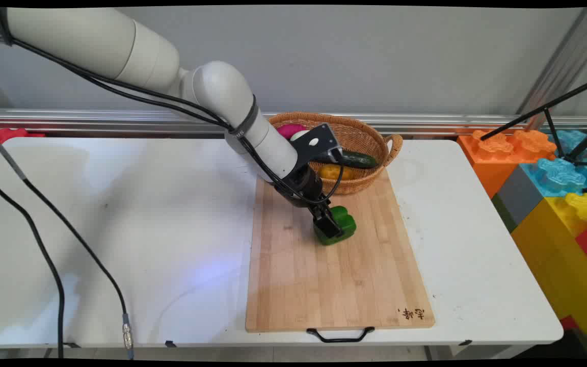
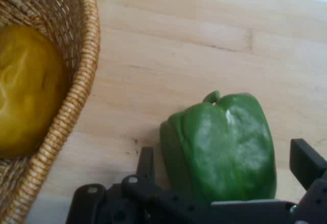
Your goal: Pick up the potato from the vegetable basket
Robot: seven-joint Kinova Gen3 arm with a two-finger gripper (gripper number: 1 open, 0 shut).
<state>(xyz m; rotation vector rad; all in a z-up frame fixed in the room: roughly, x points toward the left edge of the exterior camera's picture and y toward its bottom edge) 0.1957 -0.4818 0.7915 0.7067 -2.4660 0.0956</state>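
My pincer (image 2: 222, 170) stands open astride the green pepper (image 2: 219, 145), one finger (image 2: 146, 164) on either flank, neither quite touching. The pepper lies on the cutting board (image 1: 324, 275), just before the wicker basket (image 1: 370, 148). I should close squarely across its widest part, gently, since the glossy skin may slip.

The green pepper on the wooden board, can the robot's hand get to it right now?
Probably yes. The end effector is already down at the green pepper on the cutting board, one finger on each side, with gaps showing. Nothing blocks it; the basket sits off to the side.
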